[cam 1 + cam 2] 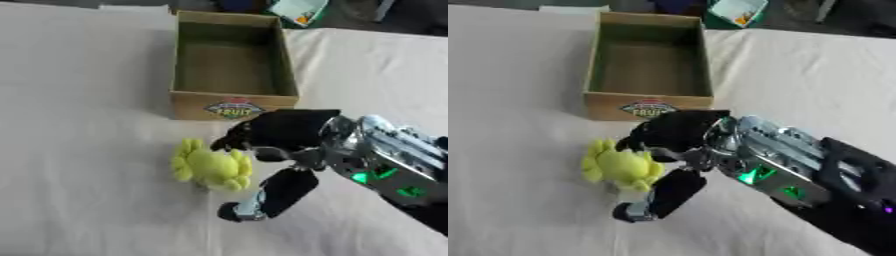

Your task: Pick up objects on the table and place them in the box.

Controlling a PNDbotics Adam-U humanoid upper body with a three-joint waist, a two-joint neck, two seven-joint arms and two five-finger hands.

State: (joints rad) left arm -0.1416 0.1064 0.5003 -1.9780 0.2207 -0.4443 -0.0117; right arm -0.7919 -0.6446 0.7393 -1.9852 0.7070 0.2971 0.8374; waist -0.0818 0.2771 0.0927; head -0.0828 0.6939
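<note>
A table [79, 150] covered in pale cloth fills the scene. At its far middle stands an open cardboard box [232, 60], nothing inside it, with a colourful label on its near wall. The robot's right arm reaches in from the lower right, silver with green lights. Its right hand [284, 132] sits just near of the box, fingers spread apart and partly bent, with the thumb [280, 192] reaching toward the near side. A yellow-green plush toy [210, 167] lies on the cloth just left of the hand, between the fingers and thumb, touching them or nearly so; the hand does not have hold of it.
</note>
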